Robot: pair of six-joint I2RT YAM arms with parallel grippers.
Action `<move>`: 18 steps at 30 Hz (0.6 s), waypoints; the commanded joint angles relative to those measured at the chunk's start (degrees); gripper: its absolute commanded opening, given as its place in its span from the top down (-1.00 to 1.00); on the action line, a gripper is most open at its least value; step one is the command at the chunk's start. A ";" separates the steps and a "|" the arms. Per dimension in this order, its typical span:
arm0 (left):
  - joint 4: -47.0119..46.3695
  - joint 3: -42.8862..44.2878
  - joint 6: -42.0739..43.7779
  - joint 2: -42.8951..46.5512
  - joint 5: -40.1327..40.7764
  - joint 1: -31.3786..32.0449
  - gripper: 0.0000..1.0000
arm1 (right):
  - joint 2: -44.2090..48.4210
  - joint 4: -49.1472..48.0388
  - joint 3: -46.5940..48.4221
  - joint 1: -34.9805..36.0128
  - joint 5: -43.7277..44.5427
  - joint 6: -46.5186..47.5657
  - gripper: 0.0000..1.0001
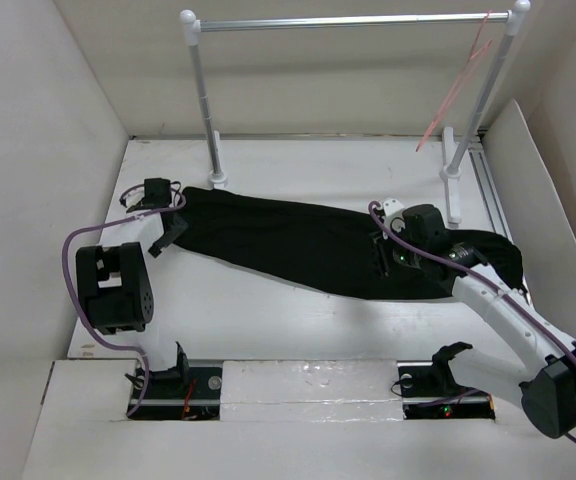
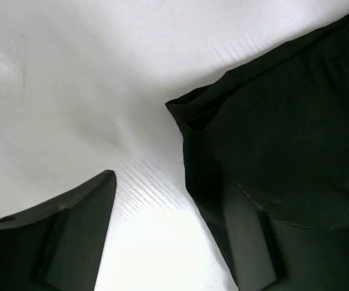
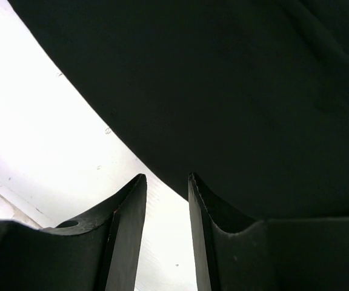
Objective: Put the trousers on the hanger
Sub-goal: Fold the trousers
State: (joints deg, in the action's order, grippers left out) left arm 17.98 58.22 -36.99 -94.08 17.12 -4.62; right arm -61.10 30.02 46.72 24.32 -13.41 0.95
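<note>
Left hand (image 1: pixel 171 232): fingers spread, gripping nothing, at the left end of the trousers (image 1: pixel 288 240), with a hem corner beside one finger. Right hand (image 1: pixel 386 255): fingers narrowly parted, bare desk (image 1: pixel 298 320) showing between them, over the garment's right part. Trousers lie stretched across the desk. Hanger (image 1: pixel 458 85) hangs tilted from the right end of the rail (image 1: pixel 348 21), well apart from the trousers.

Black trousers (image 3: pixel 235 91) fill the top and right of the view, their curved edge sweeping down from the upper left. White worktop (image 3: pixel 35 139) shows on the left. At the bottom, two dark jaws stand slightly apart, with bare worktop visible between them.
</note>
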 commanded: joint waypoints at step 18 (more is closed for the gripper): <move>-4.18 4.09 -2.03 -6.90 -5.08 -1.62 0.01 | 1.95 -1.19 -1.63 -0.41 -2.32 0.10 0.01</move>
State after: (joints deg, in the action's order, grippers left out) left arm 15.77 59.59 -37.76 -99.72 14.50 -6.09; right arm -60.71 29.98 45.43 24.32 -14.85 0.86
